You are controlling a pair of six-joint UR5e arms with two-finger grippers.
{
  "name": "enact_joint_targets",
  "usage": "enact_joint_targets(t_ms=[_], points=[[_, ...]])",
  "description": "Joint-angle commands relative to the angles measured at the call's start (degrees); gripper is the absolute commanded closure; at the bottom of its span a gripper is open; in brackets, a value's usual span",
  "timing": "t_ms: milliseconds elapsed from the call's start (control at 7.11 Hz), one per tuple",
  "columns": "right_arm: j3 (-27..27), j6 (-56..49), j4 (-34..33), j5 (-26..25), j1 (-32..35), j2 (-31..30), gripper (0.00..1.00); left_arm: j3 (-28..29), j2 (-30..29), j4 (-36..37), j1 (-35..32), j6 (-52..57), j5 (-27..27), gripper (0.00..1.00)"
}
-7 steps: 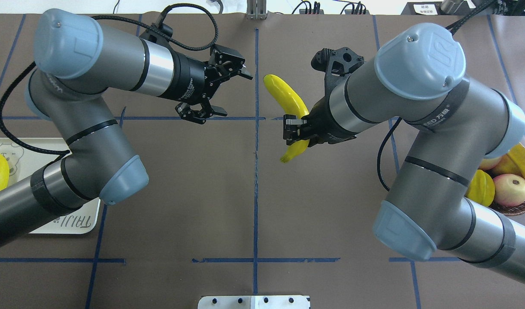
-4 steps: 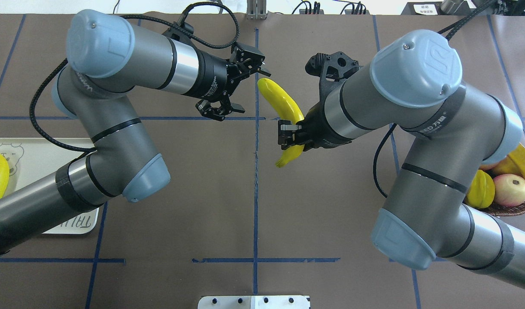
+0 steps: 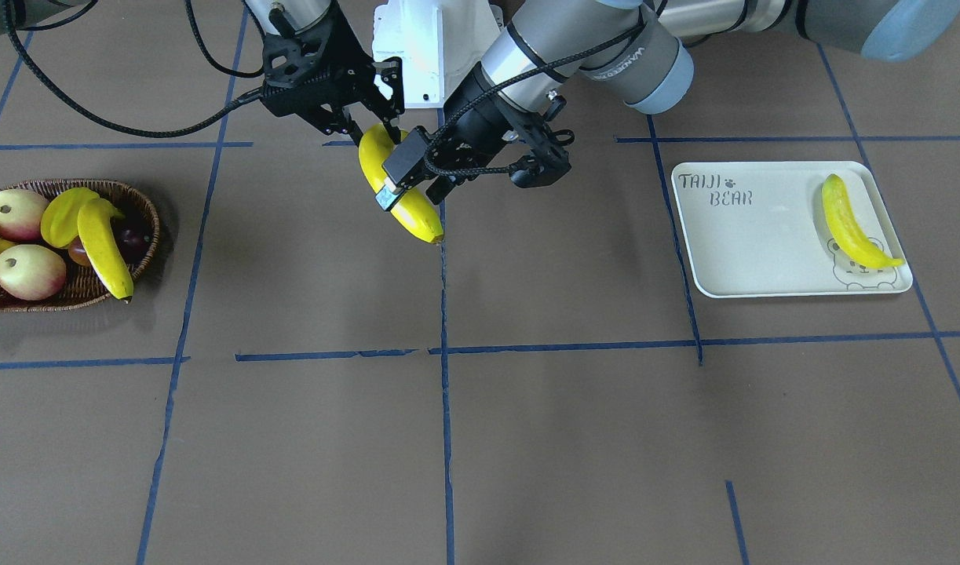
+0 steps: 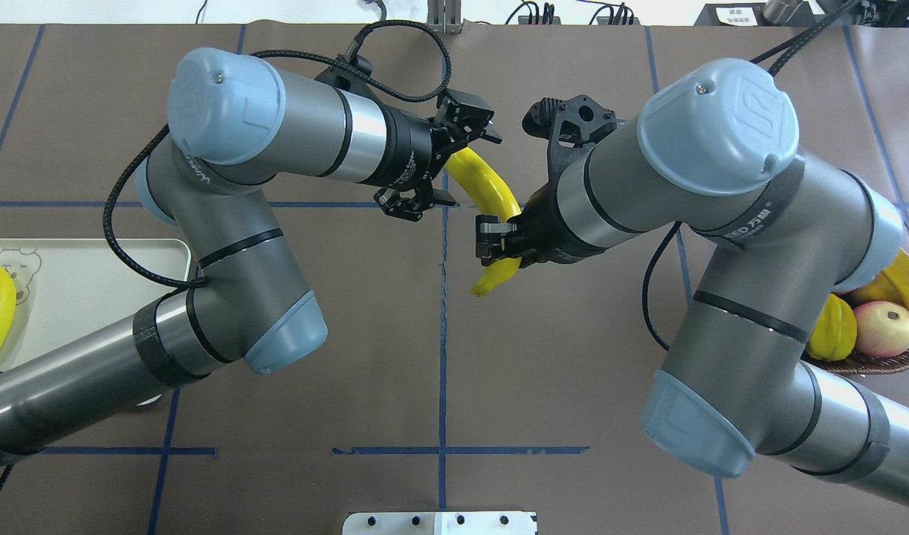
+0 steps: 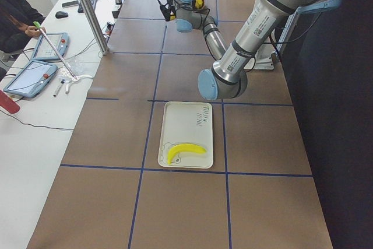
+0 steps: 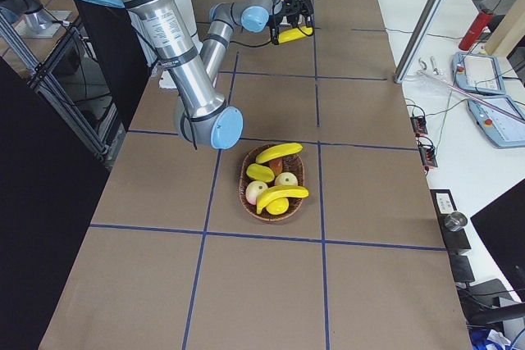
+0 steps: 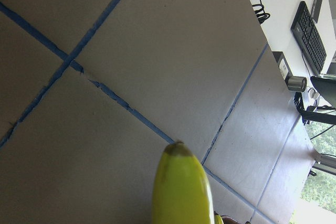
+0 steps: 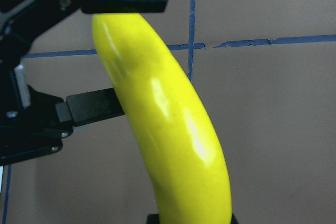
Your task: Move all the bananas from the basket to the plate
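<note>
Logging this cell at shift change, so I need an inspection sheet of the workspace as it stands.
Surface: brown table cover with a blue tape grid.
Job's things: held banana in the air mid-table; plate banana lying on the plate; two basket bananas in the basket.
Clutter: apples and a starfruit share the basket.
Grippers: right gripper shut on the held banana; left gripper open, fingers flanking its far end.
Cables: black cable hangs in a loop off the left arm.
Surroundings: a person seated at a side bench with pendants.
</note>
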Motion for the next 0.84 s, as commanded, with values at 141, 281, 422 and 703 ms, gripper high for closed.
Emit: enact_joint_targets(t_ms=[141,281,422,703], points=[[0.0,0.0,0.1,0.0,-0.1,0.1,1.0,0.0,0.2,0.0,0.7,0.4,0.2,0.61],[0.0,-0.1,0.1,0.1,-0.1,0.2,0.96,0.0,0.4,0.0,0.7,0.7,0.0,0.95],[0.3,0.0,0.3,0.6,-0.1,0.1,0.48,0.1,0.6,0.0,0.5,0.8,-0.3,1.0],[1.1,0.0,0.4,0.6,-0.1,-0.3,0.0,0.1,0.6,0.0,0.3,0.7,-0.4,1.0]])
